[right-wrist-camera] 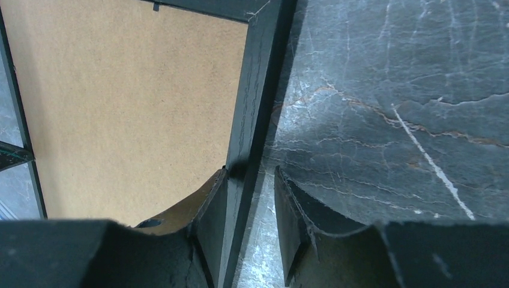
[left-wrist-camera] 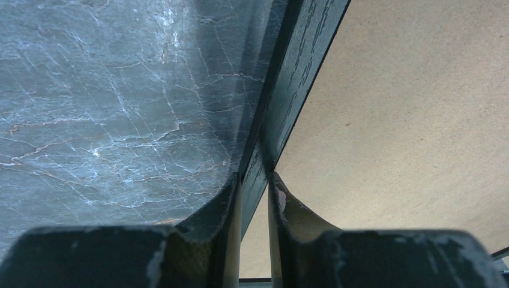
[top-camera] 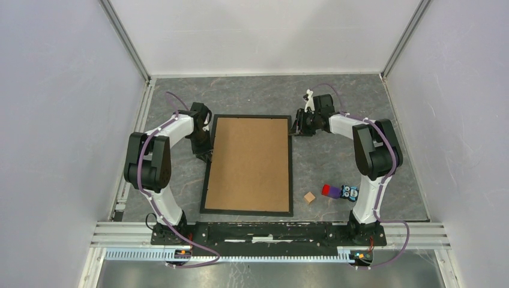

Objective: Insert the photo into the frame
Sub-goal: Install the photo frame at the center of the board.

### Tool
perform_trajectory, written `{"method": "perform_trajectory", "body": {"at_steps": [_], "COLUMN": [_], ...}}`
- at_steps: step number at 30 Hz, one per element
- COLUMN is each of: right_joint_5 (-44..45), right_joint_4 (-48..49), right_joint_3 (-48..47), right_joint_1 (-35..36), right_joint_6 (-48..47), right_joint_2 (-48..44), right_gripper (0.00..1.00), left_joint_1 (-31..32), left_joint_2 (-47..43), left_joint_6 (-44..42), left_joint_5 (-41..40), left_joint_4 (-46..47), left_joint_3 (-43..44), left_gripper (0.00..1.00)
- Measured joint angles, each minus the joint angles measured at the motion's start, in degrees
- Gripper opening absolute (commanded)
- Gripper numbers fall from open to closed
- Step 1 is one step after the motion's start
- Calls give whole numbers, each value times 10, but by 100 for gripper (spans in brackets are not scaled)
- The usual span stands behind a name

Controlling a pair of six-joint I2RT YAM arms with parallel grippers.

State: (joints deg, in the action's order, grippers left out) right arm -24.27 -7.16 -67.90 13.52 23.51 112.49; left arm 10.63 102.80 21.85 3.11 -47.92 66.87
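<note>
The black frame (top-camera: 247,210) lies flat mid-table, filled by a brown backing board (top-camera: 249,162). No photo shows in any view. My left gripper (top-camera: 206,155) is at the frame's left rail. In the left wrist view its jaws (left-wrist-camera: 255,177) pinch that rail (left-wrist-camera: 297,66), one finger outside and one over the board (left-wrist-camera: 408,120). My right gripper (top-camera: 295,132) is at the right rail near the far corner. In the right wrist view (right-wrist-camera: 251,174) it straddles the rail (right-wrist-camera: 255,78): the left finger touches it, and the right finger stands apart over bare table.
A small wooden cube (top-camera: 310,197), a red-and-purple block (top-camera: 328,191) and a blue owl toy (top-camera: 350,192) lie near the right arm's base, right of the frame's near corner. Grey walls enclose the marbled table (top-camera: 252,96).
</note>
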Motion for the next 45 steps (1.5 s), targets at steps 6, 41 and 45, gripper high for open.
{"method": "perform_trajectory", "body": {"at_steps": [6, 41, 45], "right_joint_5": [0, 3, 12], "right_joint_4": [-3, 1, -1], "right_joint_3": [0, -14, -14], "right_joint_1": [6, 4, 7], "right_joint_6": [-2, -20, -23], "right_joint_2": [1, 16, 12], "right_gripper": [39, 35, 34], "left_joint_1": [0, 0, 0], "left_joint_2": [0, 0, 0], "left_joint_6": [0, 0, 0], "left_joint_5": [0, 0, 0], "left_joint_4": [0, 0, 0], "left_joint_3": [0, 0, 0], "left_gripper": [17, 13, 12]}}
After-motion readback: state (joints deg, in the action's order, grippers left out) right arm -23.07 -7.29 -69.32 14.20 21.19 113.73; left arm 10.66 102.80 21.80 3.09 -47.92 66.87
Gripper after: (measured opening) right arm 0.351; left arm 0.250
